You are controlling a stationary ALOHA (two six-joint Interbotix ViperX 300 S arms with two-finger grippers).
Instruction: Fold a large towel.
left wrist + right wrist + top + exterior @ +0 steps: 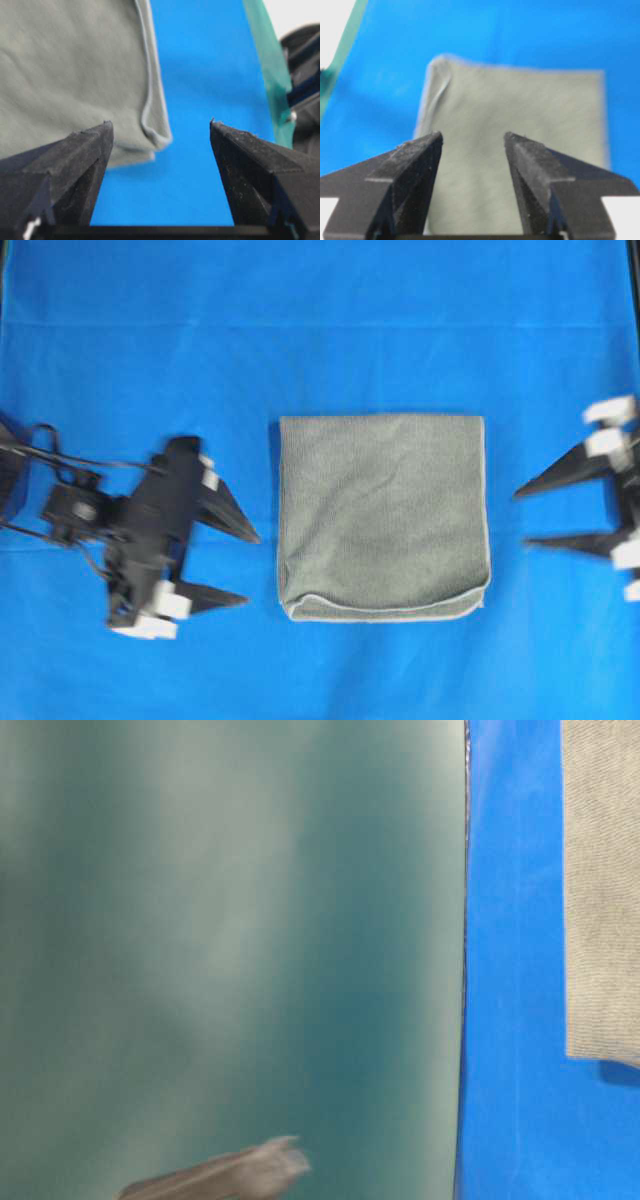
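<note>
Folded towel [383, 515] lying flat, near-square, layered open edges toward bottom, both end effectors spread wide, empty

Plenty of bare bright blue sheet [320, 320] across the whole top of the overhead frame and along the bottom too, so passing there is easy. The only lump in the middle is the folded grey-green terry towel [383, 515], lying flat. There are open strips of blue on both its sides: the black left gripper [232, 565] sits at centre left, the black right gripper [520, 518] at the right edge (both with fingers spread, neither touching the cloth).
</note>
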